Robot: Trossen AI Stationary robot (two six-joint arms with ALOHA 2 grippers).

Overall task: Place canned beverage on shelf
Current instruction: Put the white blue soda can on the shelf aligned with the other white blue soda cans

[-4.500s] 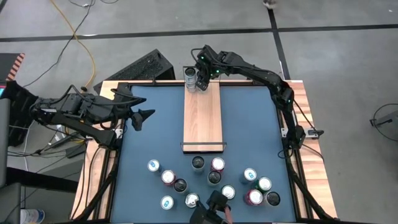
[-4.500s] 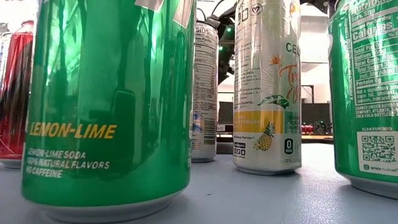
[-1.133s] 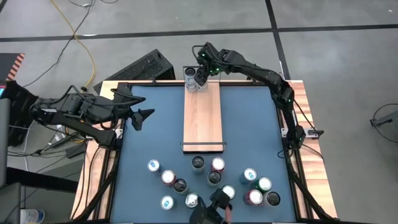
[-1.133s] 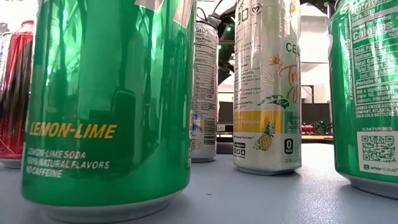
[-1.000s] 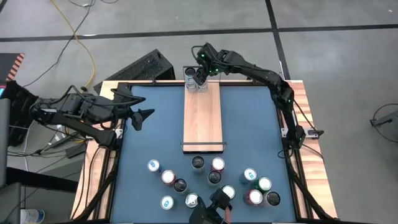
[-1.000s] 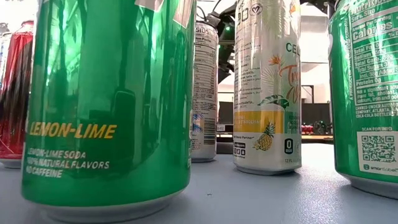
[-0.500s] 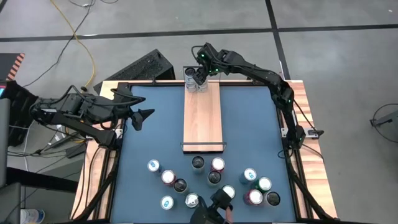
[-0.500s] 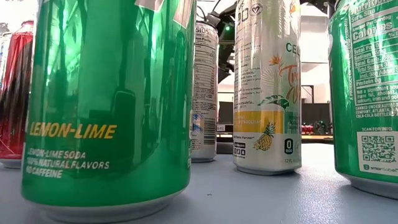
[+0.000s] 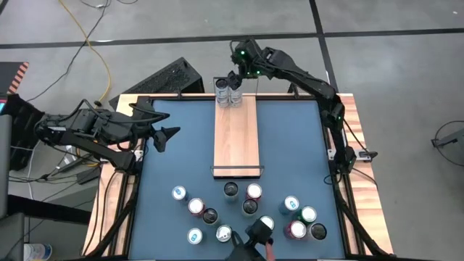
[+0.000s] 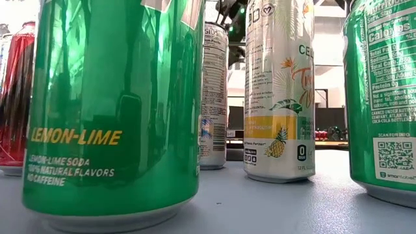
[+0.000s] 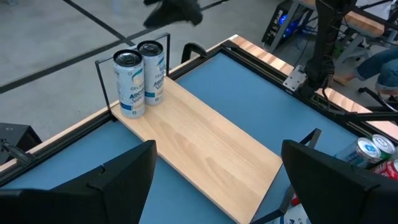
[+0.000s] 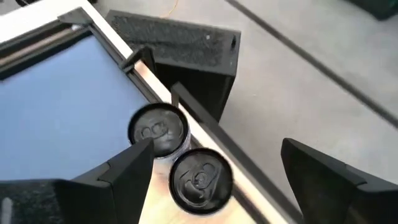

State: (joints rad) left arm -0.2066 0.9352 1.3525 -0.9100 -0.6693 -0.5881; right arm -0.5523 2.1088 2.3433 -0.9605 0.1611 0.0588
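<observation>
Two pale slim cans [image 9: 228, 92] stand upright and touching at the far end of the shelf [image 9: 236, 138], against its black wire rail [image 11: 134, 51]; the left wrist view shows both inside that rail. The right gripper [image 9: 239, 73] hangs above and just beyond them, past the table's far edge, fingers spread wide and holding nothing; the right wrist view looks down on both can tops between its dark fingers [image 12: 115, 177]. The left gripper [image 9: 165, 135] waits over the table's left edge, fingers wide and empty.

The rest of the plank is bare. Remaining cans [image 9: 246, 210] cluster upright along the table's near edge, the nearest just off the shelf's near end.

Handling judgement: the cans look like thin-walled aluminium, rigid if full, smooth and likely slippery, and tall enough to tip easily. Best hold appears to be across the body at mid-height or slightly above, squeezing moderately to avoid denting. Crowding in the cluster risks knocking neighbours; an outer can is the safer pick.
</observation>
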